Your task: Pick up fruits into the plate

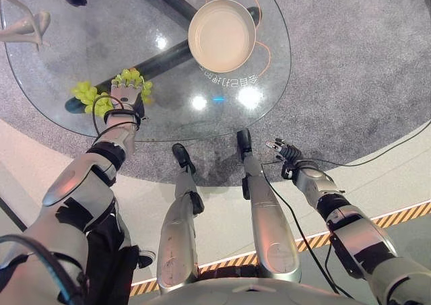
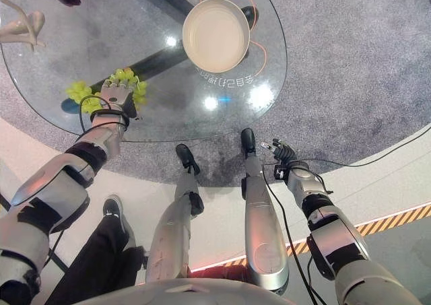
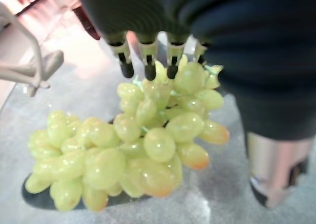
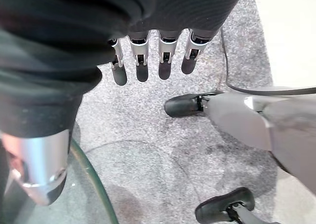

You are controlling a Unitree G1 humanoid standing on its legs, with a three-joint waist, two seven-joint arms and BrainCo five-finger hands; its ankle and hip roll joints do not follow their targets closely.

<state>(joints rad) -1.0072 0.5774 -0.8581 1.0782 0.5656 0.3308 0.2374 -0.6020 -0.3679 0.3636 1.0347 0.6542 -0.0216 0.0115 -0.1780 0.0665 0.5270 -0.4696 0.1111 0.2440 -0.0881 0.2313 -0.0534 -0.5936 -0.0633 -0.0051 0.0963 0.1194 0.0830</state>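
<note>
Hovering above the grapes point(image 1: 101, 96), the left hand point(image 1: 126, 93) is palm-down over the bunch near the tabletop's point(image 1: 74, 46) front left edge. In its wrist view the open fingers point(image 3: 148, 56) are still above the green bunch. The grapes sit on the glass, spreading out to the left of the hand. The plate point(image 1: 222, 34) stands well apart from them, toward the far right of the tabletop. The right hand point(image 2: 281, 151) hangs off the tabletop, above the grey carpet point(image 1: 350, 62), fingers point(image 4: 140, 61) relaxed and holding nothing.
</note>
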